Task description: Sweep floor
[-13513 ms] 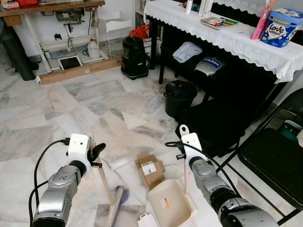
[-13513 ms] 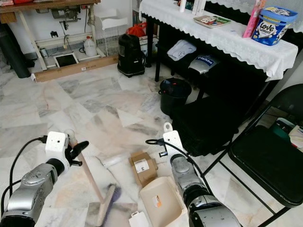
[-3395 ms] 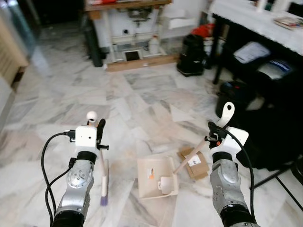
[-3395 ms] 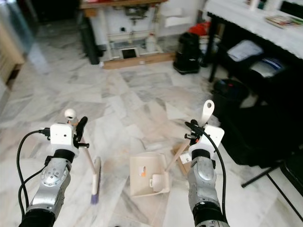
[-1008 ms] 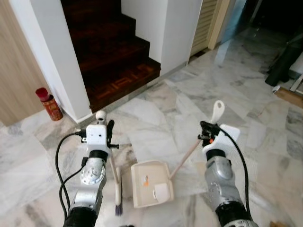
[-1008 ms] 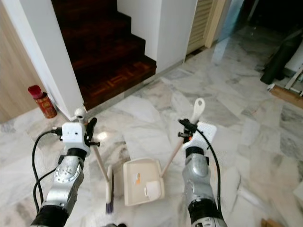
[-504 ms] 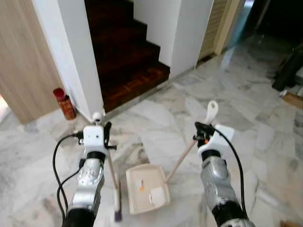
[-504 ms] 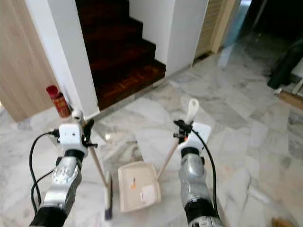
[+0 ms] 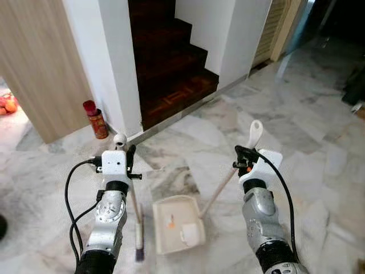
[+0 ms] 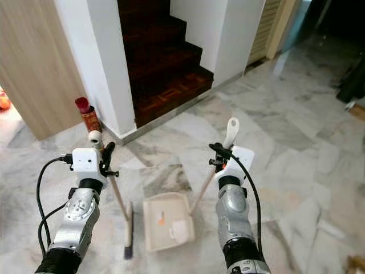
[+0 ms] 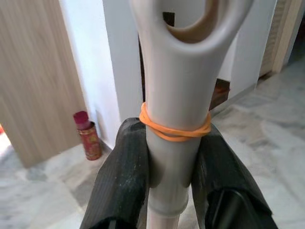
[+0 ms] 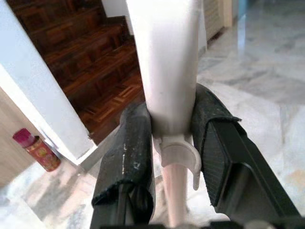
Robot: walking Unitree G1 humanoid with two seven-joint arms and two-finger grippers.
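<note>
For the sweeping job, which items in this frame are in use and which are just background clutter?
In use:
- broom, handle clamped in the left end effector
- dustpan with a white scrap in it, handle clamped in the right end effector

Just lying about:
- red canister by the wall corner
- dark wooden stairs

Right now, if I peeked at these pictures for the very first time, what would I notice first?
Probably the two silver arms in front: the left gripper holds a broom and the right gripper holds the long handle of a cream dustpan, which hangs between them just above the marble floor. Behind them, dark wooden stairs climb between white walls, with a red can standing at the corner on the left.
</note>
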